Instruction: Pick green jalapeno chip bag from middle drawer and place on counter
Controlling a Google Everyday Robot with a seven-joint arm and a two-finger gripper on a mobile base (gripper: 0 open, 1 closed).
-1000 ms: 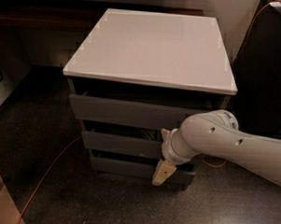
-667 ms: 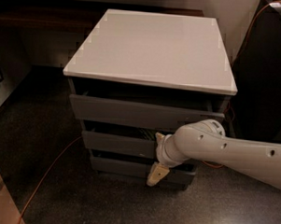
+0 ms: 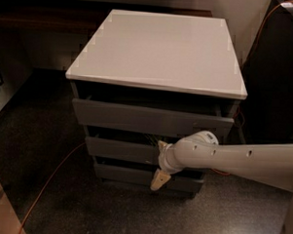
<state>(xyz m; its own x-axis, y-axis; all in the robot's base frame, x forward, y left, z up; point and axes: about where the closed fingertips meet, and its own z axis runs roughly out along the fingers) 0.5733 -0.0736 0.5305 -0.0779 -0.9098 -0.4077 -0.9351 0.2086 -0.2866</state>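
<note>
grey middle drawer (image 3: 118, 150) lies just behind the gripper (image 3: 158, 165).

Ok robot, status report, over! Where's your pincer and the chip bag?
Pincer at middle drawer front. Chip bag partly in sight in middle drawer. Orange cable on floor, not in the way.

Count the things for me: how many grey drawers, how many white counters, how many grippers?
Grey drawers: 3 (top drawer, middle drawer, bottom drawer)
White counter: 1
Gripper: 1, hanging low in front of the bottom drawer
Total: 5
</note>
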